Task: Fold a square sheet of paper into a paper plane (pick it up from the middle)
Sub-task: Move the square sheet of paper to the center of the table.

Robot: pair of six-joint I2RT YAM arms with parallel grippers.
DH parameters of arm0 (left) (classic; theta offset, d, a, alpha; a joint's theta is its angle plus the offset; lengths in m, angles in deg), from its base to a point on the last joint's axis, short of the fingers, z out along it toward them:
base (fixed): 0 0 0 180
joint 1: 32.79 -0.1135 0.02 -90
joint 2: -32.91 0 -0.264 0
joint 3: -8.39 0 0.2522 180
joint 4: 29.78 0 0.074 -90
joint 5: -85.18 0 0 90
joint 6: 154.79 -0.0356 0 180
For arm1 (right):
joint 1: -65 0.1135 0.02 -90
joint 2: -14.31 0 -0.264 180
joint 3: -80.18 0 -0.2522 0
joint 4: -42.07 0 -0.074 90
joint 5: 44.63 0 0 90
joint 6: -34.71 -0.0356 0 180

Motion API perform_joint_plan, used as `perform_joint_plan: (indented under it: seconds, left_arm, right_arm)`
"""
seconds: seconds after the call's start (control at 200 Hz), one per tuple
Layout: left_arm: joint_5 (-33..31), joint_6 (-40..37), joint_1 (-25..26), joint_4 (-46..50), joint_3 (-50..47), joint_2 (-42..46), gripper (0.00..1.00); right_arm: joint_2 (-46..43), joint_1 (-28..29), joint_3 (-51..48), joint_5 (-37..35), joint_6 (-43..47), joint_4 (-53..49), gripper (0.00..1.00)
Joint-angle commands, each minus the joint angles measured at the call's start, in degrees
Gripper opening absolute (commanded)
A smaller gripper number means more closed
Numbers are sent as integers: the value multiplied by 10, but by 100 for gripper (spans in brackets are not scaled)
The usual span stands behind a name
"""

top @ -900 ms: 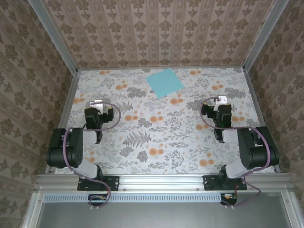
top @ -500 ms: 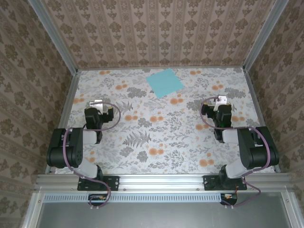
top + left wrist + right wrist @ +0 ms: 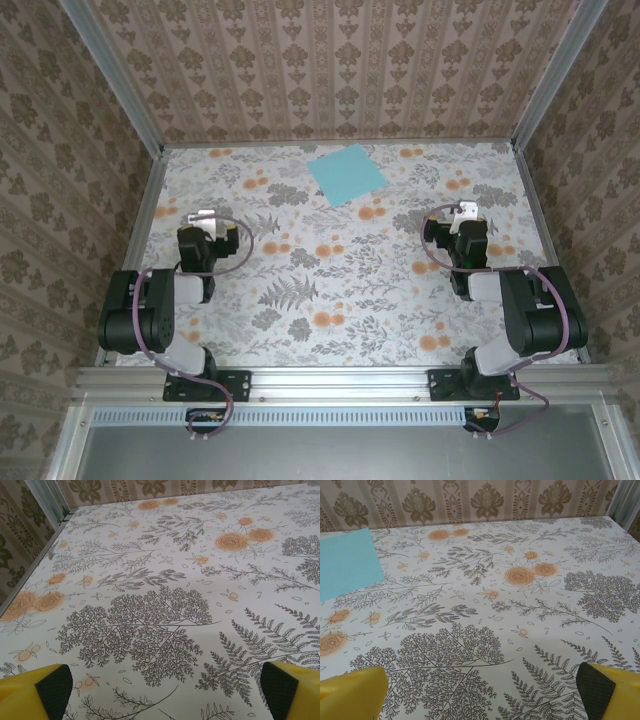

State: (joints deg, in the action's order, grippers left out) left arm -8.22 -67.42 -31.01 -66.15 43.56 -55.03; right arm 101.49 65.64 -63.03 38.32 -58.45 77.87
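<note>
Left gripper (image 3: 205,217) and right gripper (image 3: 466,211) gape wide; square sheet of paper (image 3: 346,172) at far table (image 3: 340,300) edge.

A floral-printed table (image 3: 340,300) sits between damask-papered walls (image 3: 330,60).

Left tool (image 3: 205,216) and right tool (image 3: 465,210) hover low, both spread wide.

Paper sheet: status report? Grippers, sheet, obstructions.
Open, empty: left gripper, right gripper. The square sheet of paper lies flat, unfolded, far-centre on the table, untouched. Nothing seen between it and either gripper.
</note>
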Motion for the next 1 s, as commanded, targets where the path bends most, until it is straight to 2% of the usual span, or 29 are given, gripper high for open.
perform_joint_plan:
  seconds: [0.0,0.08,0.165,0.33,0.43,0.56,0.67,0.805,0.995]
  left_arm:
    - [-14,7,-4,-59,-37,39,100]
    - [-44,21,-5,-26,-48,96,100]
    - [-63,48,-5,92,-24,163,100]
    - [-75,109,-2,273,26,280,100]
    - [-71,177,-3,410,86,334,100]
    - [-75,262,-6,543,163,355,100]
    - [-24,234,-7,570,193,355,100]
    - [-3,229,-7,599,210,350,100]
    - [41,208,-9,612,222,334,100]
  right_arm:
    - [-18,7,-1,-5,3,-12,100]
    - [-70,9,25,14,14,-103,100]
    - [-113,16,67,30,21,-200,100]
    - [-124,41,192,44,-77,-423,100]
    - [-80,62,285,47,-135,-539,100]
    - [12,112,369,57,-180,-580,100]
    - [94,148,456,64,-216,-612,100]
    - [201,180,570,77,-247,-653,100]
    - [321,199,691,112,-281,-675,97]
